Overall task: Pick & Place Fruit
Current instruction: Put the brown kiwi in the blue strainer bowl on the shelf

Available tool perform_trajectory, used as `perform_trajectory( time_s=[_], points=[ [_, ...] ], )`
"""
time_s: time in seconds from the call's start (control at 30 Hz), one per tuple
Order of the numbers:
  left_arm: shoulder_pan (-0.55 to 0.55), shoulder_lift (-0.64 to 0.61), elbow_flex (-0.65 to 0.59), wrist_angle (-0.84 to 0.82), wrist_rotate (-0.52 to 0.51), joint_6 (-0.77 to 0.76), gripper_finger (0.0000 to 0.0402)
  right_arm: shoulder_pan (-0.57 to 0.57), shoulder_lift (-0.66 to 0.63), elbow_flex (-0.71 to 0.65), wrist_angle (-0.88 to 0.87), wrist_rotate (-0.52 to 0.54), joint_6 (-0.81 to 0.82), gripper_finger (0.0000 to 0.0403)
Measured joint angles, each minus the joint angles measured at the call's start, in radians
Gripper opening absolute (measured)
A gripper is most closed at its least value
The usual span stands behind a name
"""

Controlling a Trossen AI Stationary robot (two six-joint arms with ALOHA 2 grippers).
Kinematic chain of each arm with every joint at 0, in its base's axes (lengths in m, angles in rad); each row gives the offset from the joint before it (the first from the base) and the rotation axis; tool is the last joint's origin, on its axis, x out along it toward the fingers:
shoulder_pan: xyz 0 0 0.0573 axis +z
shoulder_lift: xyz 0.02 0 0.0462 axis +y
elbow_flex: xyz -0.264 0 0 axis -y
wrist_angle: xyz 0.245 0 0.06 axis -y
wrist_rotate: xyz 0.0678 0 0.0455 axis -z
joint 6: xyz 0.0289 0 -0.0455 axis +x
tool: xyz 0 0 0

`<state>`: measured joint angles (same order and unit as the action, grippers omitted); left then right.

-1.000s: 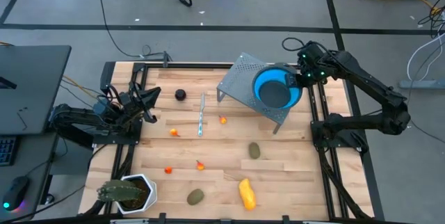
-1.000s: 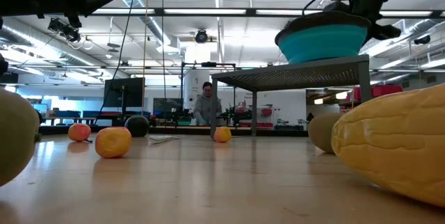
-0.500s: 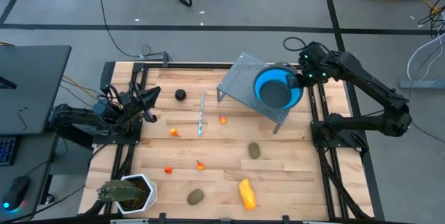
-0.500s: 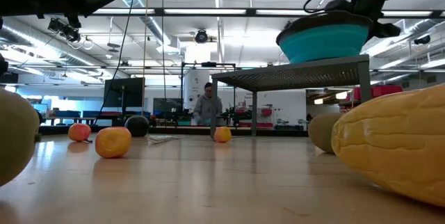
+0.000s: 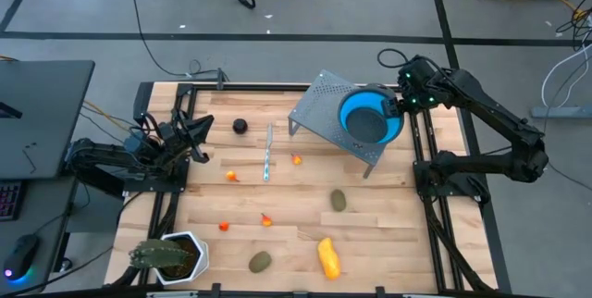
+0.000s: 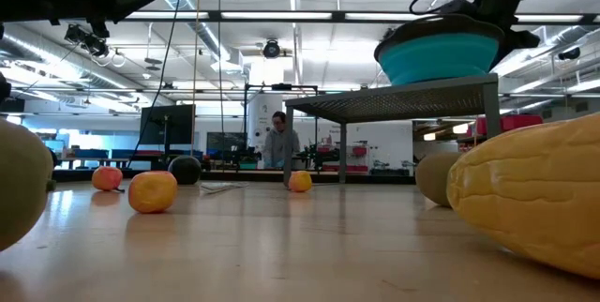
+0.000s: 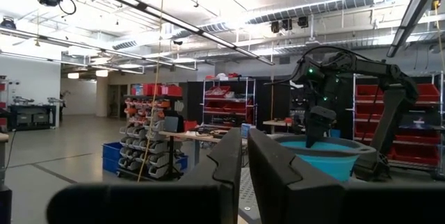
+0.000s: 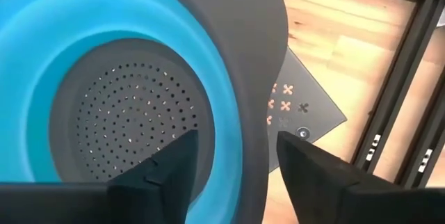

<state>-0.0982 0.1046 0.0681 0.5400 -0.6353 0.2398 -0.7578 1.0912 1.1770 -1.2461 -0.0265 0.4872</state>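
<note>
The fruit lies scattered on the wooden table: a yellow piece point(image 5: 327, 256), two olive ovals point(image 5: 339, 201) point(image 5: 260, 261), a dark round one point(image 5: 240, 126) and several orange bits, one of them point(image 5: 231, 176). A blue colander point(image 5: 368, 120) rests by its base on a perforated metal stand point(image 5: 326, 113) at the far right. My right gripper point(image 8: 236, 161) is open above the colander's right rim, one finger inside the bowl and one outside. My left gripper point(image 5: 202, 136) waits shut at the table's left edge, holding nothing. My right gripper straddles the colander's dark rim point(image 8: 261, 92) from above, pointing steeply down, with one finger point(image 8: 170, 165) over the bowl's inside and the other point(image 8: 313, 172) outside it. I cannot tell whether either finger touches the rim. The colander sits upright on the stand.
A thin pale-blue stick point(image 5: 267, 153) lies mid-table. A spiky plant in a white pot point(image 5: 171, 256) stands at the near left corner. Black frame rails point(image 5: 433, 205) run along both sides. A person point(image 6: 278, 143) stands far behind the table.
</note>
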Motion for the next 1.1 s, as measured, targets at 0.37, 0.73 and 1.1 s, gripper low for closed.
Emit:
perform_trajectory(
  time_s=[0.37, 0.73, 1.1],
  points=[
    [0.0, 0.0, 0.0, 0.0, -0.002, 0.008, 0.0032, 0.0, 0.0, 0.095, -0.006, 0.051, -0.043, 0.0213],
    [0.0, 0.0, 0.0, 0.0, -0.005, 0.021, 0.0032, 0.033, -0.014, 0.225, 0.037, 0.057, -0.147, 0.0213],
    [0.0, 0.0, 0.0, 0.001, -0.034, 0.029, 0.0032, 0.373, -0.059, 0.15, 0.418, -0.033, -0.235, 0.0213]
  ],
)
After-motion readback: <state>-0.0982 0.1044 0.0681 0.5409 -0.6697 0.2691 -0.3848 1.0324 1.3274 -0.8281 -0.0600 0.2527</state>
